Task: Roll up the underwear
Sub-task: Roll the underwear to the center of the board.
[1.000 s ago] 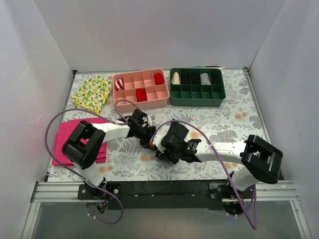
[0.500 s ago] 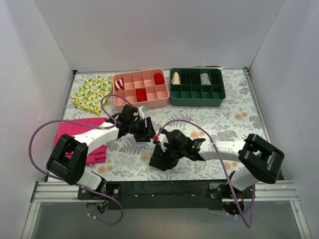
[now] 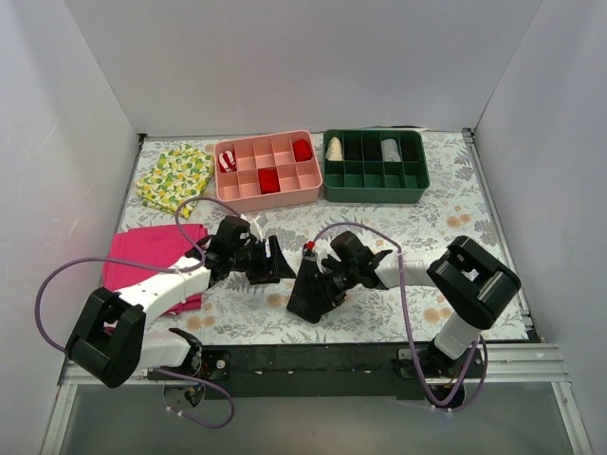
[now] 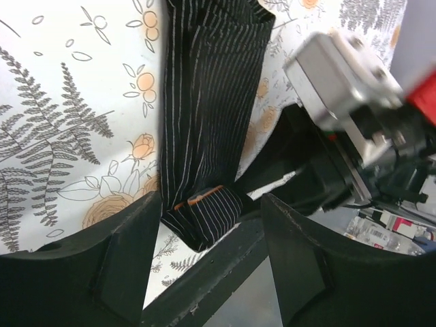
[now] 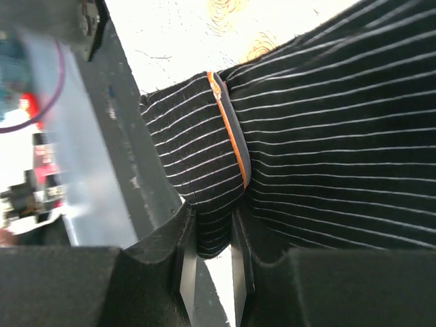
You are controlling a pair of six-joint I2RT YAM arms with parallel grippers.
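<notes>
Underwear, black with thin white stripes and an orange trim line, lies on the floral table near the front edge, between the two arms, one end rolled or folded over. Right gripper is closed down on a fold of the underwear, fabric pinched between its fingers. Left gripper has its jaws spread wide and holds nothing; the rolled end lies beyond the open fingertips, not between them. At the back, the pink tray holds a red-and-white striped roll in the back-left cell, a red roll in the back-right cell and another red roll in a middle cell. The green tray has a cream roll, something dark beside it and a pale grey roll, all in the back row. Lemon-print cloth is left of the pink tray; the folded magenta cloth lies nearer on the left side.
</notes>
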